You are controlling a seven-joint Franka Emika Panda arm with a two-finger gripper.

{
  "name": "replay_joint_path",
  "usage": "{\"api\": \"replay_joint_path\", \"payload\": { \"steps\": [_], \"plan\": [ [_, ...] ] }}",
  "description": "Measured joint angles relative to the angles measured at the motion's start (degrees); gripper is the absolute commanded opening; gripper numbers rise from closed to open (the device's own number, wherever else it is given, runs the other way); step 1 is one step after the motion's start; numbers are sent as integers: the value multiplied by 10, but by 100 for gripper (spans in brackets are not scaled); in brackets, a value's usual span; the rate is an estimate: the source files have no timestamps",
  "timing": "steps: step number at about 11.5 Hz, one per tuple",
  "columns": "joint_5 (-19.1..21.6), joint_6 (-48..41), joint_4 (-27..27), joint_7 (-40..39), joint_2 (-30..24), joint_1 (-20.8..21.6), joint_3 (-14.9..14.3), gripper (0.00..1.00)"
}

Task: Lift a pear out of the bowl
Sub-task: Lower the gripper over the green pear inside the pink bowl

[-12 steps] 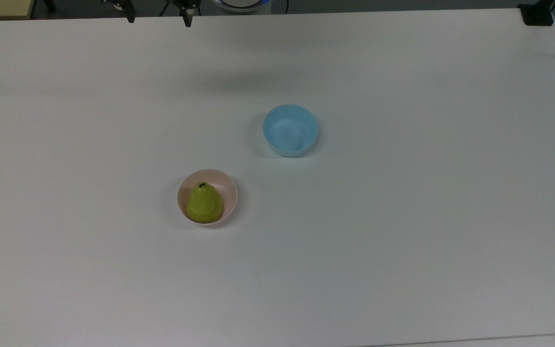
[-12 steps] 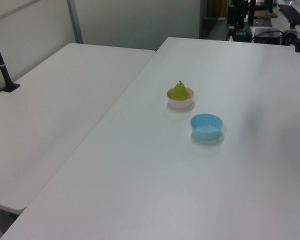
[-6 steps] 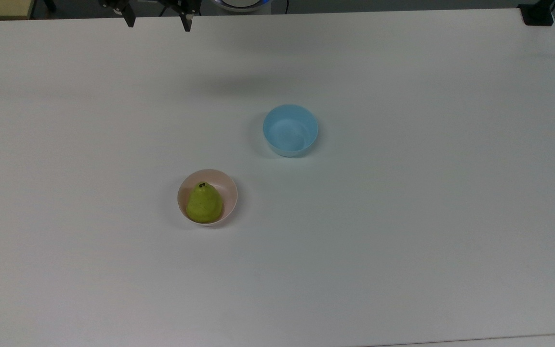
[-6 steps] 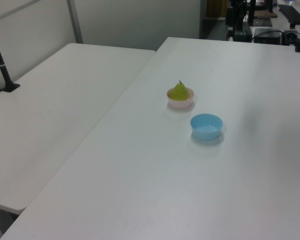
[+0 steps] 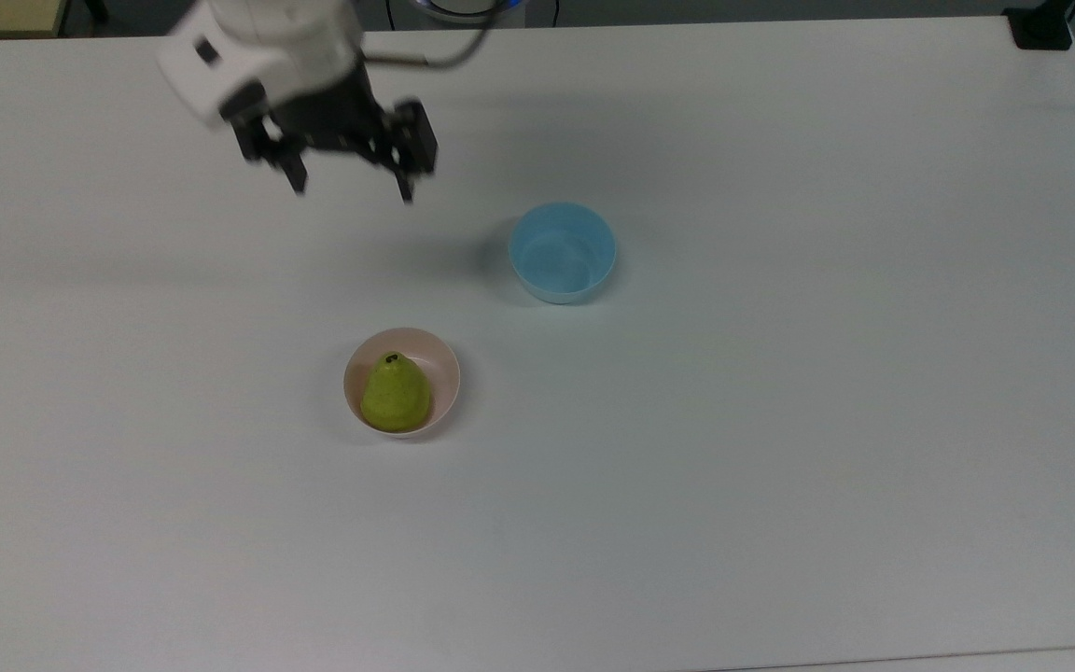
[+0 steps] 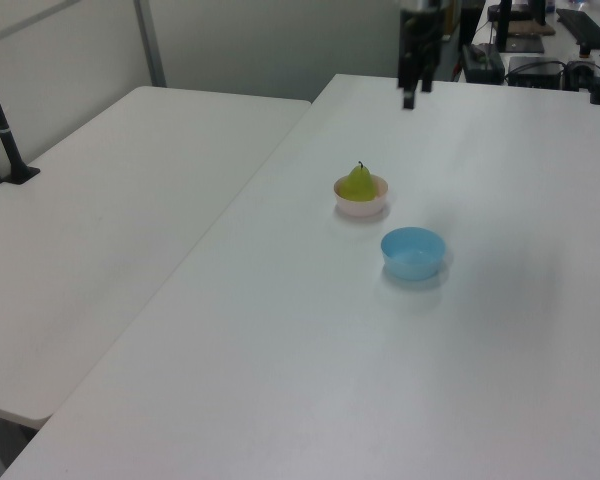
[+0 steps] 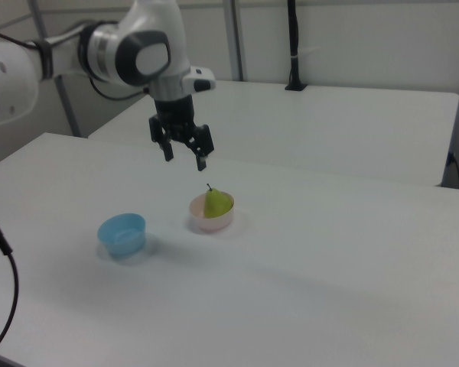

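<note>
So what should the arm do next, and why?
Probably carry the tool across the table until it hangs over the pear, then lower it. Its fingers are spread and empty, high above the table, while the pear stands upright in the pink bowl, untouched. In the top view the tool sits well above the bowl in the picture, so it likely needs to line up first.

Robotics lab or test room indicated. Plain white surface [image 5: 780,467] seen, bare apart from two small plastic bowls. White industrial robot arm [image 7: 99,50] mounted over it, cable trailing. Second white table [image 6: 100,220] set alongside, at 9 o'clock in left view. Black camera pole [image 6: 2,120] clamped at its edge. Bare pale partition walls [image 7: 367,38] behind. Equipment and cables [image 6: 530,40] seen at 1 o'clock in left view.
</note>
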Motion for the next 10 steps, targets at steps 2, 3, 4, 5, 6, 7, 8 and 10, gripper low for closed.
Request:
{"api": "replay_joint_path", "payload": {
  "steps": [2, 3, 4, 5, 6, 7, 8, 10],
  "plan": [
    [0, 85, 9, 22, 61, 16, -1, 100],
    [0, 121, 11, 26, 84, 19, -2, 100],
    [0, 149, 11, 26, 103, 19, -3, 100],
    [0, 171, 12, 26, 119, 19, -4, 100],
    [0, 191, 12, 26, 136, 19, -5, 100],
    [0, 212, 13, 26, 152, 19, -6, 99],
    [0, 230, 13, 26, 168, 19, -6, 99],
    [0, 242, 14, 26, 188, 19, -6, 94]
  ]
}}
